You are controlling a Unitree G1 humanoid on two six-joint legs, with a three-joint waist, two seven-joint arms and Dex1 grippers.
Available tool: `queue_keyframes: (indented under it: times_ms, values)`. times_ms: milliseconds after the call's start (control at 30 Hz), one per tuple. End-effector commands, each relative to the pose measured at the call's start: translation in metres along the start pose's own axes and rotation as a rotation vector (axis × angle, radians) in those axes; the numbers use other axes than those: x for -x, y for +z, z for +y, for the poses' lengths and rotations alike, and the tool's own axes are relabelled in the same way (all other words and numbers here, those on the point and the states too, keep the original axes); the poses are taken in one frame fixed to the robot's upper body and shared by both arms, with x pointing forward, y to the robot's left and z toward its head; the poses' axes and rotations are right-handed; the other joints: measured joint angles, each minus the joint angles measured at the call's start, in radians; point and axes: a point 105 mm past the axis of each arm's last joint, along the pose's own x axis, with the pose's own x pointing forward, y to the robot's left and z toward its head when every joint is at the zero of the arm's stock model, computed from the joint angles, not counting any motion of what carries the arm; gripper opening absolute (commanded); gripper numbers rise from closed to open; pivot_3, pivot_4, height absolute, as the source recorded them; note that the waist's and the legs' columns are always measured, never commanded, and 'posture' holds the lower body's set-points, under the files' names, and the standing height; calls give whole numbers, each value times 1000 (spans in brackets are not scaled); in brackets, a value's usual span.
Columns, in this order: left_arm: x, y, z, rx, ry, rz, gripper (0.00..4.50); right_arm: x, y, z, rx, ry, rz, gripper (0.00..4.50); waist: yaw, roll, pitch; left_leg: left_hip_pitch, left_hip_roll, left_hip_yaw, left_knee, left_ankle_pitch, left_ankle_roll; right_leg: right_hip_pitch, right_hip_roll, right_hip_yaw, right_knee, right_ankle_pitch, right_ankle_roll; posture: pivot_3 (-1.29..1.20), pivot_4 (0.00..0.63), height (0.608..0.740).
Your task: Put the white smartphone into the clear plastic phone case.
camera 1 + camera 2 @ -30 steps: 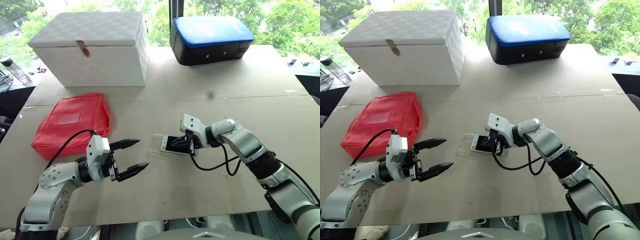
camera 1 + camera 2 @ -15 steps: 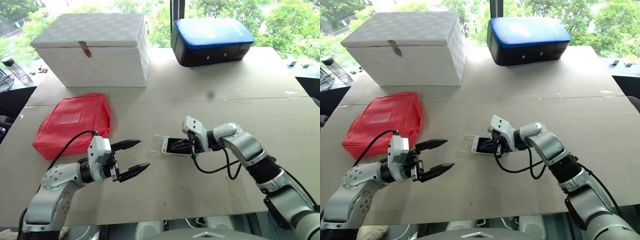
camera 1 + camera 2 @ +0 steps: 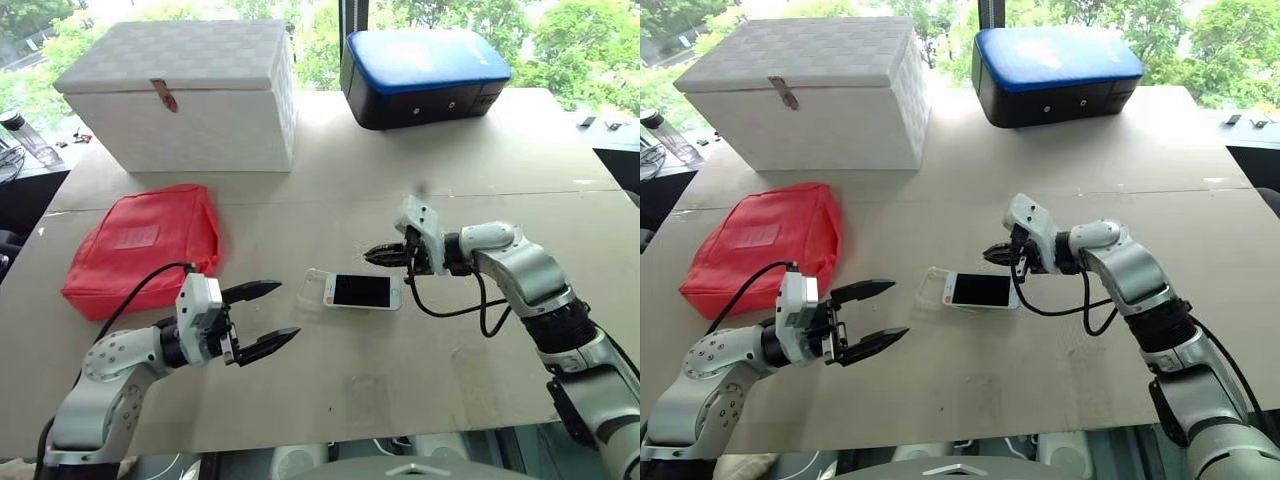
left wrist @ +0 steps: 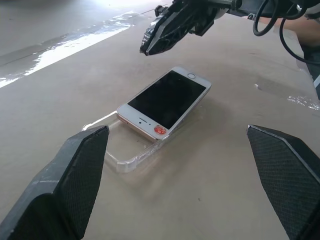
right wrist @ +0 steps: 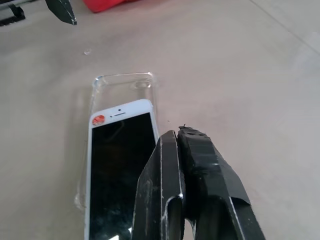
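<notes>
The table (image 3: 560,150) is taken as the widest thing; on it, well beyond the clear plastic phone case (image 3: 316,287), stand a white box (image 3: 185,95) and a blue-topped black case (image 3: 425,75), and a red pouch (image 3: 145,245) lies to the left of the clear case. The clear case is used as the landmark. The white smartphone (image 3: 362,291) lies screen up, partly in the case: its top end is seen to stop short of the case's far end, so that a bare strip of shell is left there. The seating step is judged to be in hand and not finished. For the next move, a push along the phone toward the bare end of the case, or a press down at its corners, is judged to be called for, with the case kept from sliding. The right gripper (image 3: 378,254) is closed on nothing and is held above and just beyond the phone's right end, apart from it. The left gripper (image 3: 268,315) is spread wide and empty, near the case on its near left side
</notes>
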Motion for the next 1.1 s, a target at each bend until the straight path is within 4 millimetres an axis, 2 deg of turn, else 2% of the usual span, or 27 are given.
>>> queue_keyframes:
  times_ms: [33,133,267,500,867,1000,1100]
  values:
    - [-4,6,-2,-35,-18,-16,4500,5,3,-14,128,-66,55,20,0,0,0,0,0,0,0,0,0,0,1,0,0,0,0,0,150,740]
    - [-5,5,1,-36,-7,-8,4500,6,-18,-21,167,-79,151,20,1,0,0,0,0,0,0,0,0,0,3,0,0,-1,1,0,150,740]
    - [-3,1,7,-37,28,20,4500,7,-27,-13,190,-27,191,20,1,0,1,0,-1,1,0,0,0,0,2,1,0,0,1,0,150,740]
    - [-3,-3,11,-55,45,29,4500,8,-25,5,184,54,182,20,1,0,2,0,0,1,0,2,-4,0,2,0,0,0,0,0,150,740]
    - [-3,-6,15,-62,37,27,4500,11,-24,3,194,30,172,20,2,0,2,0,0,1,0,0,0,0,1,0,0,0,0,0,150,740]
    - [-2,-7,15,-63,38,26,4500,16,-6,-2,171,12,106,20,2,0,2,0,0,1,0,0,0,0,1,0,0,0,0,0,150,740]
    - [-2,-7,15,-62,39,25,4500,15,3,3,146,55,66,20,2,0,2,0,0,1,0,0,0,0,1,0,0,0,0,0,150,740]
